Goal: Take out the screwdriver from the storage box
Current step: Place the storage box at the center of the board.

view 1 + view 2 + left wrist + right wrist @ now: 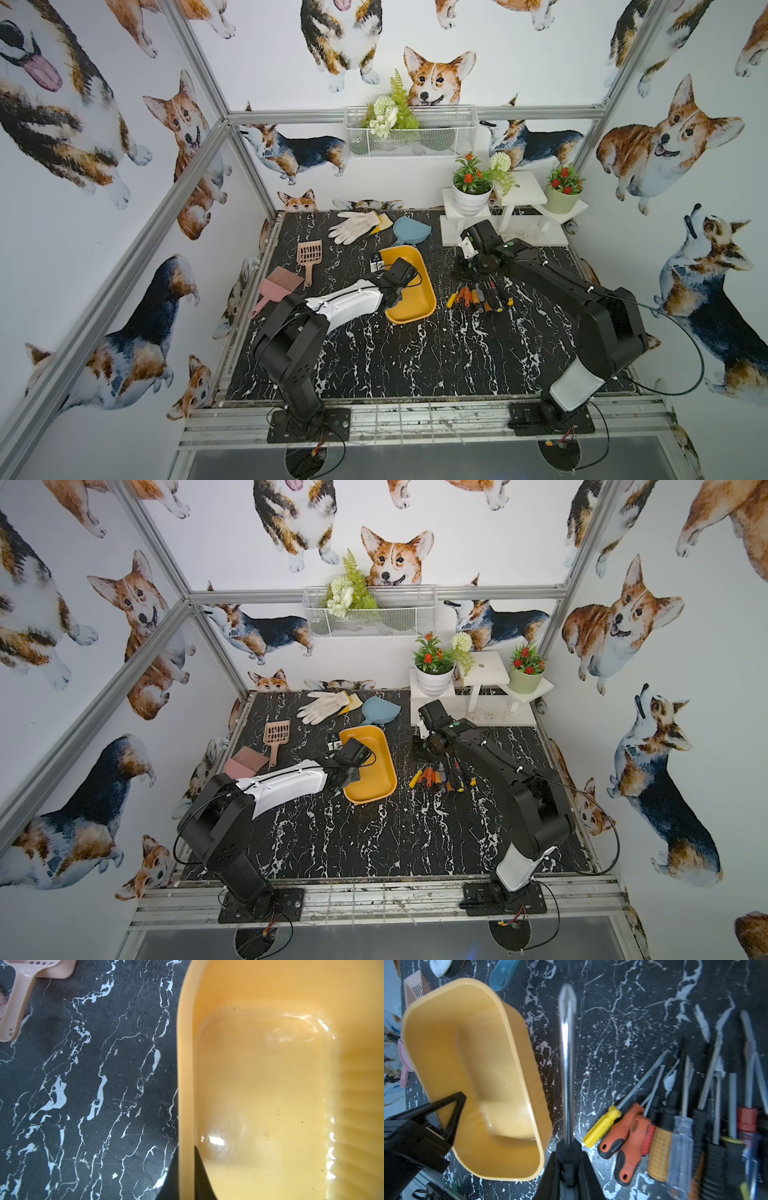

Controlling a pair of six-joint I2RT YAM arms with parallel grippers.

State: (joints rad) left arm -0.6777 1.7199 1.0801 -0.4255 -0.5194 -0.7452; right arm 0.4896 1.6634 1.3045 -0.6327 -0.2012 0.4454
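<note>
The mustard-yellow storage box [411, 291] lies mid-table, and its inside [270, 1084] shows empty. My left gripper [185, 1148] is shut on the box's left rim [185, 1064], one finger outside the wall and one inside. My right gripper [568, 1152] is shut on the black handle of a screwdriver. Its long chrome shaft [566, 1059] sticks out over the table between the box [477, 1064] and a row of several screwdrivers [664, 1142]. In a top view the right gripper [473, 266] hangs just behind that row [480, 298].
A white glove [355, 226] and a blue dustpan [409, 230] lie behind the box. A tan scoop [309, 255] and a pink brush [278, 286] lie to its left. At the back right a white stand [528, 187] carries flower pots. A mesh basket [409, 133] hangs on the back wall.
</note>
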